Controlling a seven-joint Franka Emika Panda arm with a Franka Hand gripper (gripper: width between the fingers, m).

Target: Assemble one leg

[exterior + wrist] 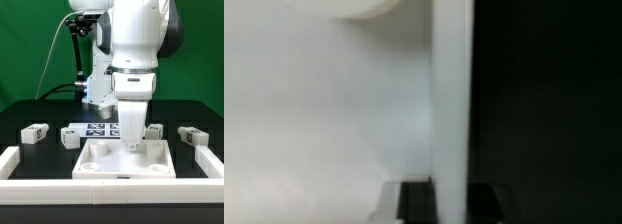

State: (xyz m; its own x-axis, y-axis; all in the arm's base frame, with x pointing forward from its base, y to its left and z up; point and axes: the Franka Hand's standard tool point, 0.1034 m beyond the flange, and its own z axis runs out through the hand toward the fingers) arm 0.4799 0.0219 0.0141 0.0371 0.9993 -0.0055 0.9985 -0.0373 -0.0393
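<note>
Several legs, small white blocks with marker tags, lie on the black table in the exterior view: one at far left, one nearer the middle, one just right of the arm, one at far right. My gripper points straight down onto the back right part of the large white square piece. In the wrist view the gripper straddles that piece's thin white edge, with a dark finger tight on each side. No leg is held.
The marker board lies behind the square piece. A raised white border runs along the table's left, right and front. The arm's base and cables stand at the back.
</note>
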